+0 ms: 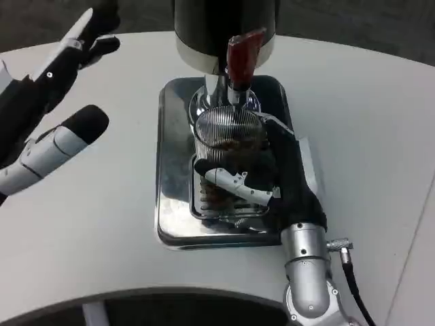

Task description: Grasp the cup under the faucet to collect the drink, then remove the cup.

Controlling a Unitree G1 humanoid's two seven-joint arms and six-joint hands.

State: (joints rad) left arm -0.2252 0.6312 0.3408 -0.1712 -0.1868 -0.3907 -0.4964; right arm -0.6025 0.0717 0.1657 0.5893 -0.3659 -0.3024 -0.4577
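A clear ribbed cup (pixel 228 132) is held above the steel drip tray (pixel 173 170) directly under the faucet (pixel 217 92) of the dark dispenser (pixel 224 27), whose red tap lever (pixel 243 56) sits just above. Some brown drink shows inside the cup. My right hand (pixel 255 176) wraps around the cup from the right and front, its fingers closed on the cup's lower half. My left hand (pixel 51 115) hovers at the far left above the table, fingers apart and holding nothing.
The drip tray has a slotted grate (pixel 224 210) under my right hand. White table (pixel 367 136) extends to the right and left of the tray. A black cable (pixel 353 285) runs beside my right forearm.
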